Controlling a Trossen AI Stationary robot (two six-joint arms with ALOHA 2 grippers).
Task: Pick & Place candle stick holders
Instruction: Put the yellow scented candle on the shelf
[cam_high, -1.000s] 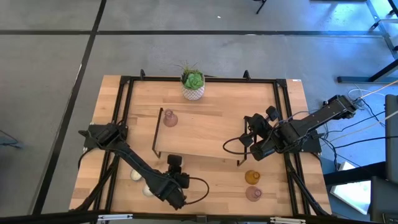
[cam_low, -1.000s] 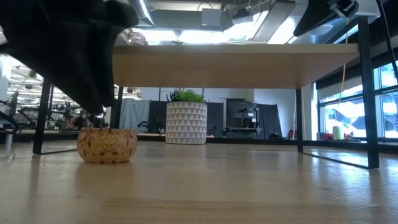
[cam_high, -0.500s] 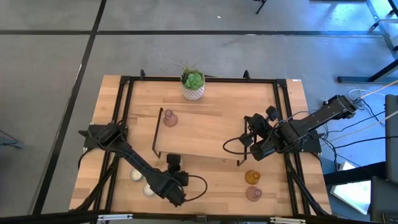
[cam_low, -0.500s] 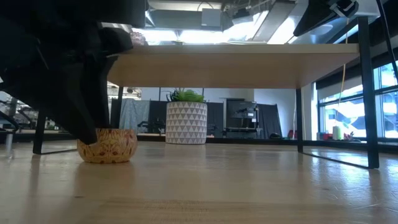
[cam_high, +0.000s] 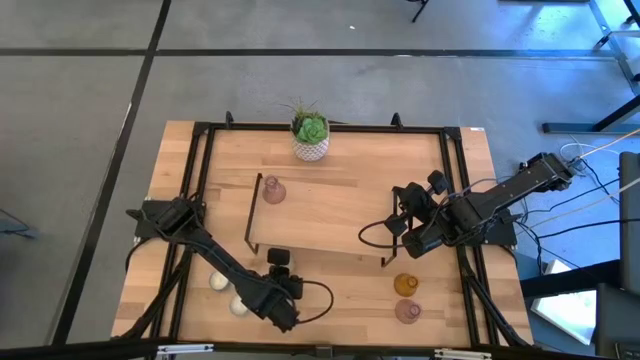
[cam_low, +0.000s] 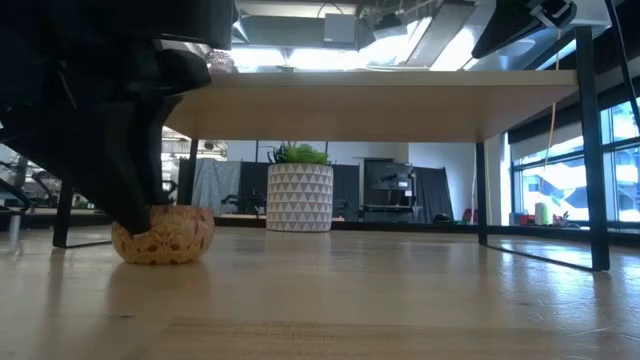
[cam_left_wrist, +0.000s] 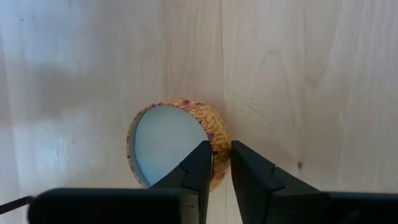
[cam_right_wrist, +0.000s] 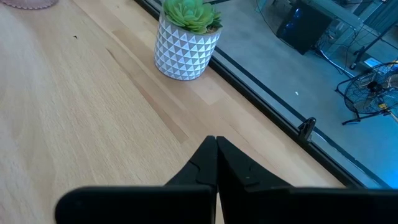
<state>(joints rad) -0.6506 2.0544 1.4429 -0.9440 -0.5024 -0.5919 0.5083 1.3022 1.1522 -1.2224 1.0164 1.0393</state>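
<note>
On the left, near the front edge of the light wooden table (cam_high: 330, 290), the left gripper (cam_left_wrist: 215, 163) is pinching the rim of a low round cream holder with a yellow and red floral pattern (cam_left_wrist: 214, 127). One of its fingers (cam_left_wrist: 198, 168) is reaching inside the pale hollow and the other is pressing the outer wall, probably so the shallow bowl can be lifted by its edge. In the low view this holder (cam_low: 165, 236) is resting on the table, tipping slightly. Two plain cream-white round holders (cam_high: 218, 283) are lying just left of that arm. A dusty-pink vase-like holder (cam_high: 272, 191) is standing on the raised wooden shelf (cam_high: 320, 215), seemingly the drop-off place. Further right, the right gripper (cam_right_wrist: 216, 154) is waiting over the shelf with fingers shut on nothing. An amber vase-like holder (cam_high: 404, 285) and a second dusty-pink holder (cam_high: 406, 311) are waiting near the front right.
</note>
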